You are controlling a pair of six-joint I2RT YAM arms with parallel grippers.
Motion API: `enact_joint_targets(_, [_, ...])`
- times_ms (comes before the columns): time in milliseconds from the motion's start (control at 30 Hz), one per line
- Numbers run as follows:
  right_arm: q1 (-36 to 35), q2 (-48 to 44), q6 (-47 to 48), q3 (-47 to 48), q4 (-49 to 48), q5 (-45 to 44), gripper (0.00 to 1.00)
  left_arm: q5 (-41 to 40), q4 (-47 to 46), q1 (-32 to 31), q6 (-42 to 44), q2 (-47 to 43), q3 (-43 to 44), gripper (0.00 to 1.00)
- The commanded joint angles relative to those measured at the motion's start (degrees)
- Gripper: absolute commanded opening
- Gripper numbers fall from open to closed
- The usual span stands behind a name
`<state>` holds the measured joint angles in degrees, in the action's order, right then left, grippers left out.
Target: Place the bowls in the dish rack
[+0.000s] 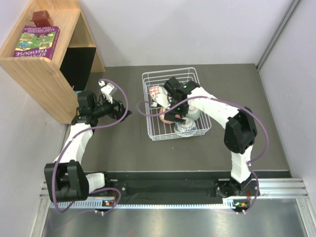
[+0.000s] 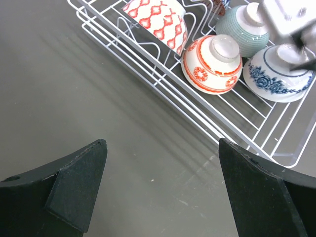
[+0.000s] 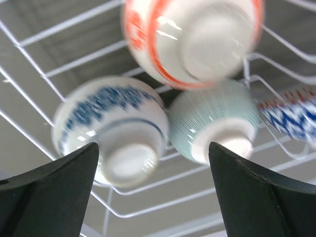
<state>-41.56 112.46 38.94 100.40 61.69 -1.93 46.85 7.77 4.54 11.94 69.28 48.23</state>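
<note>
Jaws gape empty on both arms, right arm bent over dish rack

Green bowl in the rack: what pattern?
Green bowl: pale green, fine vertical lines, white foot. Best in right wrist view.

Top cam: bright, even overhead light, shadows soft and short, sharp edge to edge. Dish rack wires read clean vs the grey table.

Left wrist cam: sharp. Rack wires throw faint parallel shadow lines on the table left of the rack, w/ pale sheen streaks just outside its near rim. White arm part over the rack's far end is smeared.

Right wrist cam, inside the rack: motion blur, worst on the orange-red bowl. Blue-and-white bowl and pale green bowl are soft, w/ small glare spots. Dark fingers in fg are unlit, no detail.
</note>
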Motion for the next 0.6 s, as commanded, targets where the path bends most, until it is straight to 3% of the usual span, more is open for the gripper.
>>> enact_joint_targets(0, [3.0, -6.2, 0.4, -0.2, -2.4, -1.8, 0.92, 2.6, -1.5, 0.4, 0.4, 0.5, 1.1, 0.99])
enact_joint_targets(133, [4.1, -7.9, -2.5, 0.2, -8.1, -0.2, 0.92, 2.9, -2.2, 0.3, -0.2, 0.9, 0.6, 0.99])
enact_joint_targets(333, [4.0, -3.1, -7.8, -0.3, -22.6, -11.3, 0.85, 3.2, -2.6, 0.2, -0.8, 0.6, 0.3, 0.99])
enact_joint_targets(567, [2.8, 2.7, -8.8, 0.2, -29.3, -21.7, 0.86, 2.6, -2.1, 0.4, 0.7, -0.1, -0.7, 0.99])
